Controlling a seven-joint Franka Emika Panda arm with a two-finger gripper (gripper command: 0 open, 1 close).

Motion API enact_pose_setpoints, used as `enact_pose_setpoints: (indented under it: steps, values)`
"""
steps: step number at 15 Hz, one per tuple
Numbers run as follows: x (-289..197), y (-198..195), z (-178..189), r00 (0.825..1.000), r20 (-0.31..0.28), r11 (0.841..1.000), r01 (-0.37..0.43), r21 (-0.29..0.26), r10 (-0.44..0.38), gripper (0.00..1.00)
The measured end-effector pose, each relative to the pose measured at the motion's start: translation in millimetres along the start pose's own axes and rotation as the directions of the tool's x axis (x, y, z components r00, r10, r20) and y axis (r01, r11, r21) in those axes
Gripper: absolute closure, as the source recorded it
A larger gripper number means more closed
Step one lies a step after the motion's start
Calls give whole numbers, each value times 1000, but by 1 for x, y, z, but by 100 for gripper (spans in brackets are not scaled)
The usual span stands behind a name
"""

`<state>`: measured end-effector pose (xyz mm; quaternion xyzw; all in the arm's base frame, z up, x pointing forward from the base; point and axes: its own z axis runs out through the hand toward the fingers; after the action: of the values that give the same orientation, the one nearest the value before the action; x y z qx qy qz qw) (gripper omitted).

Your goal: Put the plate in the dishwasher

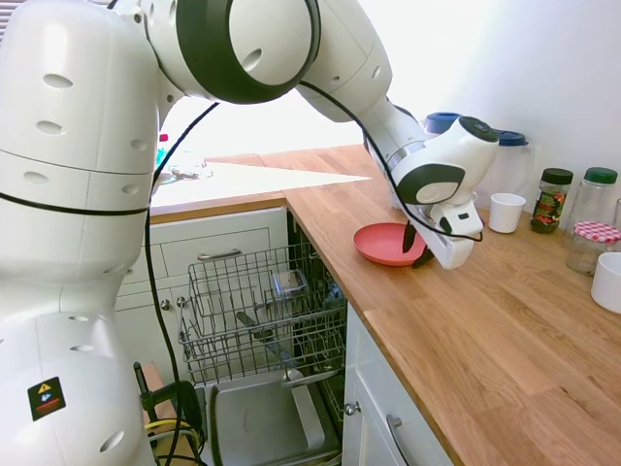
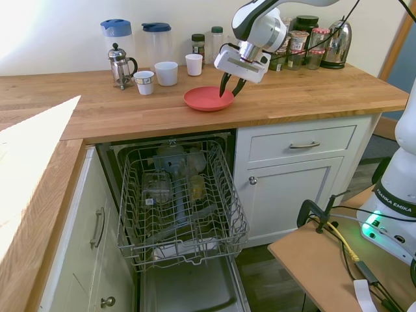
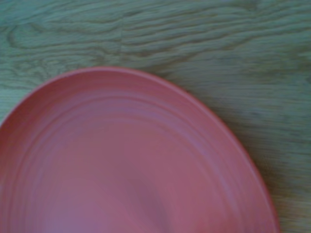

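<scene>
Plate (image 2: 208, 99): coral red, round, shallow. Lies flat on the wooden counter (image 2: 97, 107), above and a little to the side of the dishwasher bay. The wrist view shows its rim and faint concentric rings against the wood grain (image 3: 218, 43).

Gripper (image 2: 230, 87): black fingers pointing down, spread apart, straddling the plate's rim at the edge nearest the arm. One finger (image 1: 408, 236) stands over the inside of the plate, the other just outside the rim. Nothing is gripped; whether the tips touch the plate cannot be told.

Dishwasher (image 2: 188, 286): door folded down, grey steel inner face showing. Wire rack (image 2: 179, 201) pulled out over the door, holding several clear glass items; no plate in it.

Counter, back row, against the wall: French press (image 2: 119, 65), two lidded clear jugs (image 2: 158, 42), three white cups (image 2: 166, 73), a cluster of jars (image 2: 299, 39), a steel kettle (image 2: 337, 43). The nearest cup stands close behind the plate, not touching it.

White cabinet (image 2: 302, 175) with drawer and door, just beside the dishwasher.
</scene>
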<state>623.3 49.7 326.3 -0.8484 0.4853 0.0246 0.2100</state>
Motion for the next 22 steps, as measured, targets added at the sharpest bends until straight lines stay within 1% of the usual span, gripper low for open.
enact_pose_setpoints:
  steps: [7,9,11,13,14,16,17,18,19,20,21,22]
  values:
    - [3,0,2,1000,8,1000,7,6,-7,100]
    - [2,-8,-7,1000,9,1000,23,15,-23,100]
    - [-2,-23,-25,998,2,998,56,14,-56,100]
    - [-12,-39,-51,996,-17,996,84,5,-84,100]
    - [-23,-47,-61,994,-36,995,101,-7,-101,100]
    - [-71,-67,-68,983,-93,986,156,-51,-161,100]
    - [-108,-78,-65,971,-122,977,199,-79,-208,100]
    - [-148,-84,-61,953,-156,963,245,-109,-260,100]
    - [-189,-86,-57,931,-190,948,288,-134,-310,100]
    - [-232,-82,-55,905,-224,930,332,-160,-362,100]
    - [-271,-73,-57,873,-259,908,375,-186,-414,100]
    - [-306,-57,-59,836,-295,884,415,-213,-463,100]
